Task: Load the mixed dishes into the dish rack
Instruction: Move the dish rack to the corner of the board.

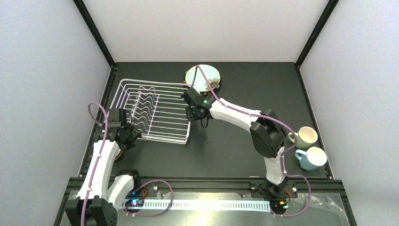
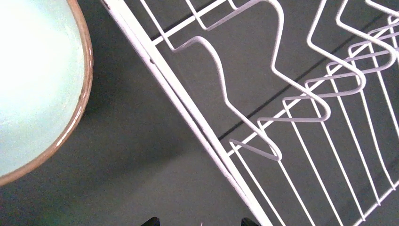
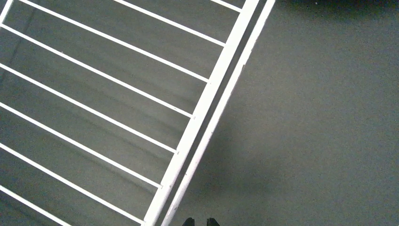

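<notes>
We see the white wire dish rack [image 1: 155, 120] lying flat left of centre, a mint-green plate [image 1: 203, 77] near its far right corner, a brown-rimmed mint bowl [image 2: 37, 84] just outside its near-left rim, and a pale green mug [image 1: 307, 136] and light blue mug [image 1: 314, 157] upright together, well apart at right.

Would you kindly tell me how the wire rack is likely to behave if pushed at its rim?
The rack is thin open wire and empty, so probably light. Being low and wide, it would likely slide on the smooth table rather than tip. A push at one corner may turn it.
</notes>
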Available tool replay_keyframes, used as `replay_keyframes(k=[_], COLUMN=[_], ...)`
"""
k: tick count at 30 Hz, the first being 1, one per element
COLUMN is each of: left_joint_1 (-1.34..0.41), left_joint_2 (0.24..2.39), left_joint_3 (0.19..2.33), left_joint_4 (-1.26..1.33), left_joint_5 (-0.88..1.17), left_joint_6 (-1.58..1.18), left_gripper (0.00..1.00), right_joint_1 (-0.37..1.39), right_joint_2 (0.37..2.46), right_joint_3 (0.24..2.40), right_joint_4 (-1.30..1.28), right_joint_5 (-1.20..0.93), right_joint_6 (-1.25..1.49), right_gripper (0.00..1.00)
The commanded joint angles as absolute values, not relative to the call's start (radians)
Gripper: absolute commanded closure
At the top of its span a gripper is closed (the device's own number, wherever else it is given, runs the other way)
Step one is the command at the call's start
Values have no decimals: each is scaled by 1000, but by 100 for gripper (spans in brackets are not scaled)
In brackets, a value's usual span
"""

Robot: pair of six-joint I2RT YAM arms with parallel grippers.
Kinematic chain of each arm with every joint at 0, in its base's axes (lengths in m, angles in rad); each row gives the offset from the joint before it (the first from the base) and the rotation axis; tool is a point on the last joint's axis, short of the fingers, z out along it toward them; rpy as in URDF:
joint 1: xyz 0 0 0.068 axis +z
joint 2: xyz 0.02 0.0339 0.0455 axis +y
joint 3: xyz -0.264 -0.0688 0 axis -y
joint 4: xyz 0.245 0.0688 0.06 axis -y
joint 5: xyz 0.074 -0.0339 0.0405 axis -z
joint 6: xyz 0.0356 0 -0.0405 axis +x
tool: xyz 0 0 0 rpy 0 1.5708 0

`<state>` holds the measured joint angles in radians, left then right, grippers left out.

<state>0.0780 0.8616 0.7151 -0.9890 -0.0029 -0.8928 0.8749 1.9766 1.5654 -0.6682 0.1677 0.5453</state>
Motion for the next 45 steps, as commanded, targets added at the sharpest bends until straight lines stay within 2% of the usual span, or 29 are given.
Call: replay_keyframes(k=[1,18,35,45], left_joint_1=[70,70,70,69], left_joint_2=[913,1140,1163,1110], left_joint_3=[760,883,923,950], left_joint_4=[-938,-851,-859,-886], left_joint_5=[-43,-93,-114,-82], left_joint_6=[-900,-876,-866,-871], left_gripper=[1,1,1,1], right_joint_1=[886,885,906,905], right_joint_2=[1997,2033,2147,2051], right_joint_3=[1595,1615,1788,1704], right_joint_4=[-650,-642,-684,-700], right_joint_5=[125,74,30,115], right_joint_6=[522,487,468,472], right_gripper=[85,85,85,84])
